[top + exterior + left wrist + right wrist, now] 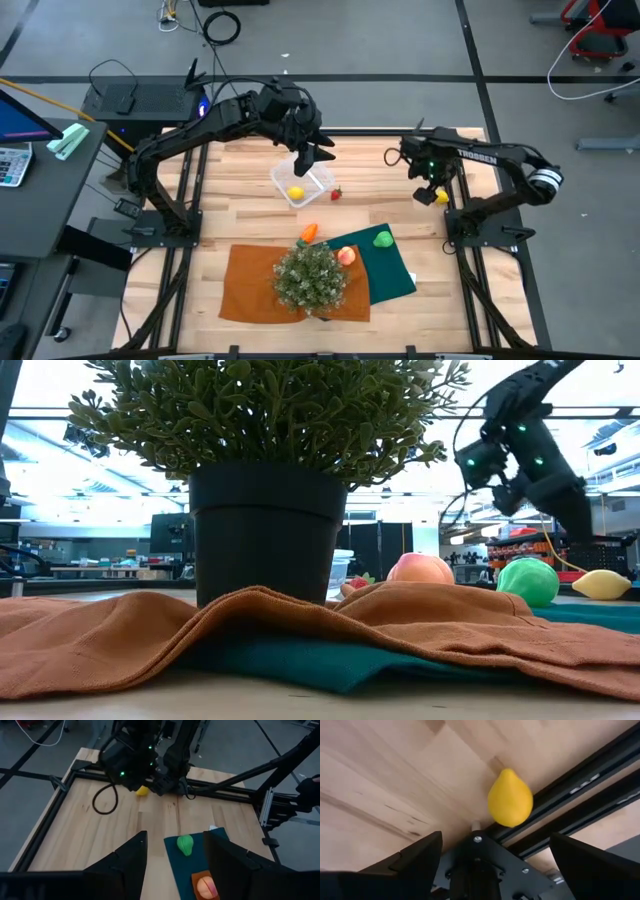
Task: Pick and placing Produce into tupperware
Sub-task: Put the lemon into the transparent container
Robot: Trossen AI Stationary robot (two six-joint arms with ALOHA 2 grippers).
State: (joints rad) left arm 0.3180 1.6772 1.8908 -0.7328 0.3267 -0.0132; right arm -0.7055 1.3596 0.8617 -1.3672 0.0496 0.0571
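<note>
The right gripper (490, 865) hangs over a yellow lemon (510, 797) that lies against the table's black frame rail (580, 795), near the right edge. Its fingers are open, with nothing between them. The risk, I think, is that one finger strikes the rail on the way down, or pushes the lemon so it rolls along the rail. The left gripper (312, 152) hovers over the tupperware (302, 183), fingers open and empty; one yellow piece (295, 193) is already inside. A strawberry (336, 194) lies just beside it, and the green piece (382, 239) on the green cloth (395, 275).
</note>
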